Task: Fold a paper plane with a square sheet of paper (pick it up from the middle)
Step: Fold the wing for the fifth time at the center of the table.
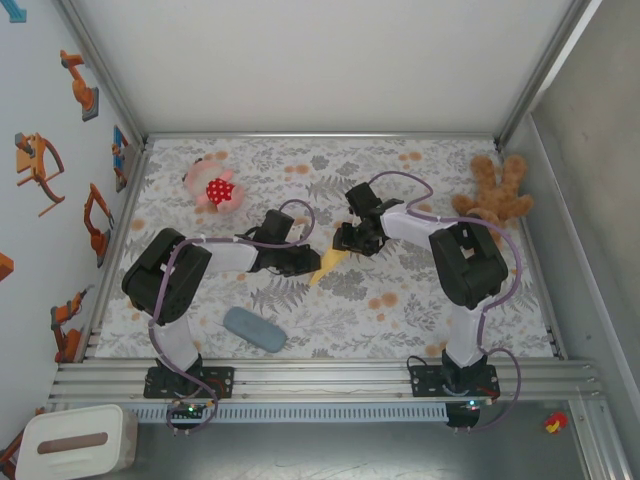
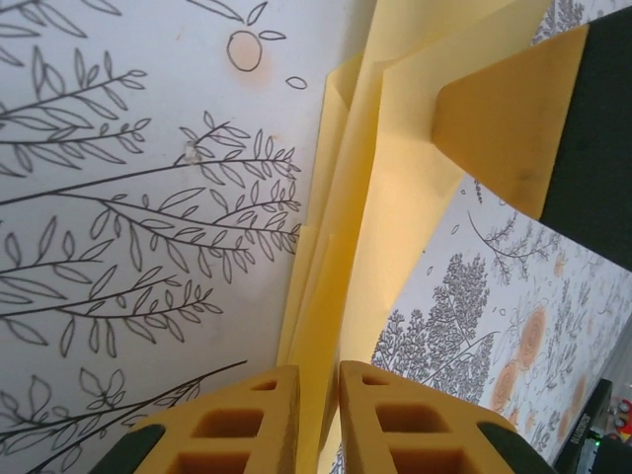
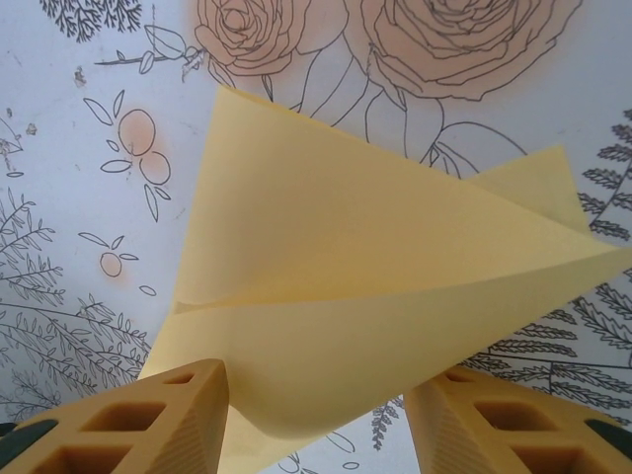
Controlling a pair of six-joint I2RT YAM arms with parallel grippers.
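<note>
The square sheet of paper (image 1: 328, 265) is yellow and folded into a narrow creased wedge at the middle of the table, between the two arms. In the left wrist view its layered folds (image 2: 385, 197) run down into my left gripper (image 2: 318, 380), whose yellow fingers are pinched on the paper's edge with only a slit between them. My right gripper (image 3: 316, 385) stands open, its fingers wide apart on either side of the paper's flap (image 3: 365, 267), which bulges up between them. In the top view the left gripper (image 1: 305, 262) and the right gripper (image 1: 352, 243) face each other.
A grey-blue oblong pad (image 1: 254, 328) lies near the left arm's base. A pink toy with a red dotted part (image 1: 215, 185) sits at the back left, a brown teddy bear (image 1: 495, 190) at the back right. Walls close the floral table (image 1: 400, 310) on three sides.
</note>
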